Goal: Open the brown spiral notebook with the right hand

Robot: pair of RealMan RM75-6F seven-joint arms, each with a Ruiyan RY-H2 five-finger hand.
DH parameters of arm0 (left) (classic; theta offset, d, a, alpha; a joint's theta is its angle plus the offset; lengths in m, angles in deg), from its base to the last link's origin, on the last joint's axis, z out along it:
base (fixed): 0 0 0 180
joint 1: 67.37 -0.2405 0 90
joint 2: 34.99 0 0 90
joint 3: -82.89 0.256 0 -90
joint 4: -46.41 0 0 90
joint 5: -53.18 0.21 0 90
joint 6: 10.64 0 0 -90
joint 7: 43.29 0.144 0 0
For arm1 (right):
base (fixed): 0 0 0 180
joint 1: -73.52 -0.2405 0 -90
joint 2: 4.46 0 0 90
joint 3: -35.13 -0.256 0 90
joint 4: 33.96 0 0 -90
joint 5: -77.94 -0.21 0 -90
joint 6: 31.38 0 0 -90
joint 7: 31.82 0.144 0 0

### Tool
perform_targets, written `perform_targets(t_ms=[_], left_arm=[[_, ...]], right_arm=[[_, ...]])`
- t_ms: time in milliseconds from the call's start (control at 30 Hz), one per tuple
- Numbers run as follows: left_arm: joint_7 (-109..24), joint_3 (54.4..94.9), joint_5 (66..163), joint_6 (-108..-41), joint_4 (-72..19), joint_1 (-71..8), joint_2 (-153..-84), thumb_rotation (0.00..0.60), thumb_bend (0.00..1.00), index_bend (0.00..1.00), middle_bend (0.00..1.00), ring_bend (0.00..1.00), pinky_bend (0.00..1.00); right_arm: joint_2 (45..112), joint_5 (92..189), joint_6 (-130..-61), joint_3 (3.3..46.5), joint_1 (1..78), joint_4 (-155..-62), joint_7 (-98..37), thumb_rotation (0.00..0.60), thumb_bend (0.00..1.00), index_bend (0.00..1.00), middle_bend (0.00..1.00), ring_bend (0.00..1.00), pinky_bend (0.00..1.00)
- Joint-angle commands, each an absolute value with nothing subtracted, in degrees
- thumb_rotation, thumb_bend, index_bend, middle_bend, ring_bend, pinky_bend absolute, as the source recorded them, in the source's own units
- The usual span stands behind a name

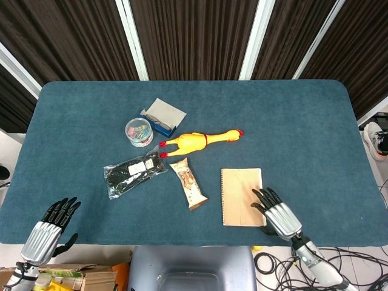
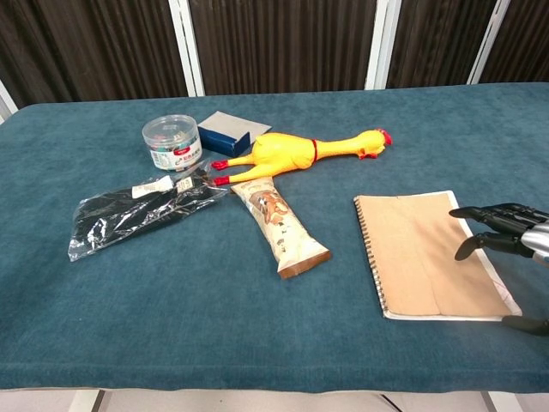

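The brown spiral notebook (image 1: pixel 239 195) (image 2: pixel 423 253) lies closed and flat near the table's front edge, its wire spine on the left side. My right hand (image 1: pixel 276 213) (image 2: pixel 506 234) hovers over the notebook's right edge near the front corner, fingers spread and holding nothing. The dark fingertips (image 2: pixel 463 212) reach over the brown cover. My left hand (image 1: pixel 47 228) is over the table's front left corner, fingers apart and empty; the chest view does not show it.
A yellow rubber chicken (image 1: pixel 200 139), a snack bar (image 1: pixel 188 182), a black packet in clear plastic (image 1: pixel 133 171), a round clear tub (image 1: pixel 139 131) and a blue box with a grey top (image 1: pixel 163 114) lie left and behind the notebook.
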State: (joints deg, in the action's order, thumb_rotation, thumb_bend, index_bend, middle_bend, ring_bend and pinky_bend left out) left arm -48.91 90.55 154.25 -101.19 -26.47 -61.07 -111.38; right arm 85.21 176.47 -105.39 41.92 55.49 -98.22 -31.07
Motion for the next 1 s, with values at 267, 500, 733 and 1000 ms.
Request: perform_targets(t_ms=[267, 500, 733, 1000], left_arm=[[-49.4, 90.4, 154.3, -101.6, -26.1, -61.4, -111.4, 0.600, 0.35, 0.00, 0.05, 0.04, 0.13], [-49.7, 90.2, 154.2, -101.9, -26.0, -61.6, -111.4, 0.600, 0.35, 0.00, 0.05, 0.04, 0.13], [-50.2, 90.0, 153.7, -101.7, -25.9, -61.7, -111.4, 0.600, 0.35, 0.00, 0.06, 0.04, 0.13], [-51.2, 89.6, 153.1, -101.8, -25.7, -62.0, -111.2, 0.600, 0.35, 0.00, 0.06, 0.05, 0.13]], right_arm=[[85.9, 175.2, -105.3, 39.8, 54.5, -97.6, -31.5, 0.600, 0.16, 0.29, 0.00, 0.00, 0.00], [86.0, 175.3, -105.3, 37.3, 52.1, -98.9, -32.5, 0.600, 0.16, 0.32, 0.00, 0.00, 0.00], [86.0, 175.7, -103.5, 35.3, 48.6, -101.3, -35.7, 0.600, 0.16, 0.34, 0.00, 0.00, 0.00], [86.9, 177.5, -102.5, 32.9, 44.3, -105.4, -41.8, 0.600, 0.17, 0.39, 0.03, 0.00, 0.00]])
